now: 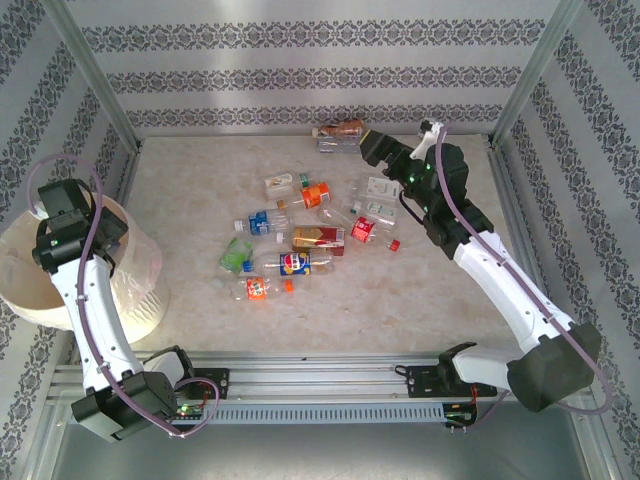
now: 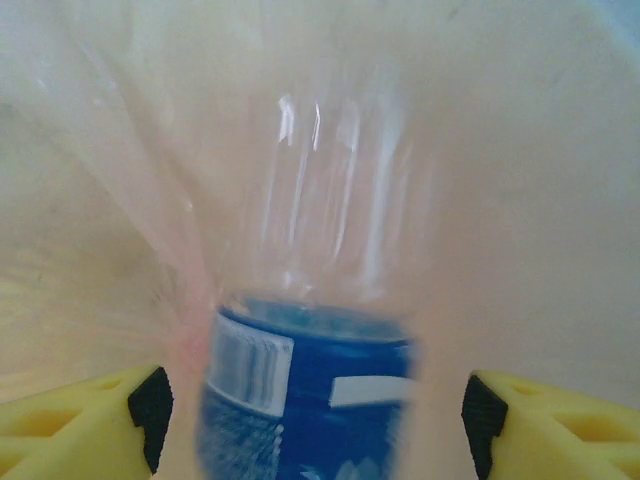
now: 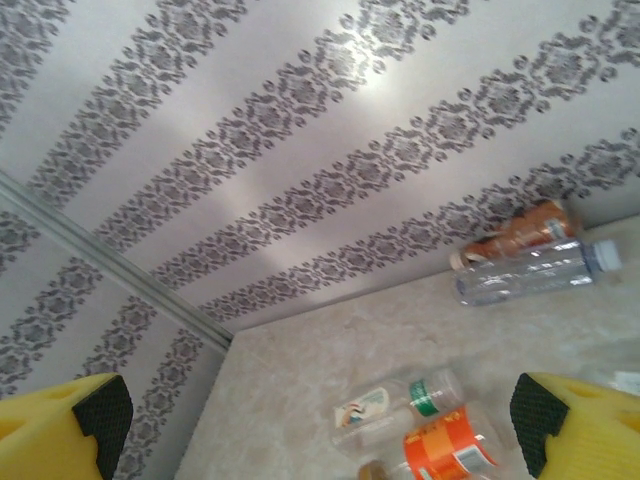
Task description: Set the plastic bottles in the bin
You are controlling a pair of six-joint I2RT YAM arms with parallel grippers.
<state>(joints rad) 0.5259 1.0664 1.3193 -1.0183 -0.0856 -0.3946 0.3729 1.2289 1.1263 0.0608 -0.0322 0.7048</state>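
Left jaws apart; bottle (image 2: 310, 400) inside bin (image 1: 30, 303).

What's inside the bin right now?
A blue-labelled bottle, flanked by the open left end effector, with translucent liner behind it. That bottle and the left arm cover the floor of the bin, so anything else inside is hidden.

The bottles (image 1: 296, 263) are seen as clear, glossy plastic, and the table (image 1: 190, 190) is finished in a smooth, matt, marbled beige. The bin (image 1: 25, 295) is lined with thin translucent film (image 1: 140, 272), and a soft sheen is shown on the patterned wall (image 3: 300, 150).
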